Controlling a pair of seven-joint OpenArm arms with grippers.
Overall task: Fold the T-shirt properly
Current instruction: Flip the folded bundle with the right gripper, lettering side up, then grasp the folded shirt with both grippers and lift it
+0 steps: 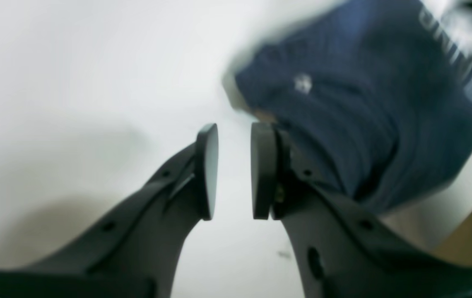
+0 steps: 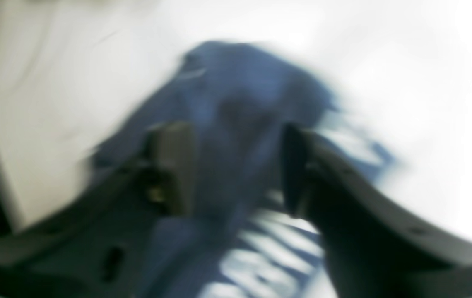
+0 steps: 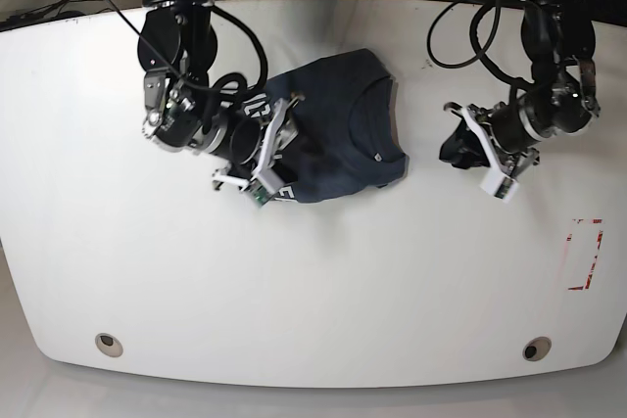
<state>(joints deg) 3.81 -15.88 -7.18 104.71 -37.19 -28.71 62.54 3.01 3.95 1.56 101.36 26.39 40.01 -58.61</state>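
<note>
A: What is hard to see?

B: Both wrist views are blurred. The dark navy soft T-shirt (image 3: 338, 129) with white block letters lies crumpled on the white oval worktop (image 3: 313, 281), and the right arm covers its left part in the base view. The letters cannot be read.

A: How stand the fingers of the right gripper (image 2: 236, 165)?

B: They are spread apart, over the navy cloth. The cloth shows between them, but whether they touch it, I cannot tell.

A: And the left gripper (image 1: 234, 169)?

B: Its black fingers (image 1: 207, 169) keep a narrow gap with only white worktop between. They hold nothing; the T-shirt is just beside them.
</note>
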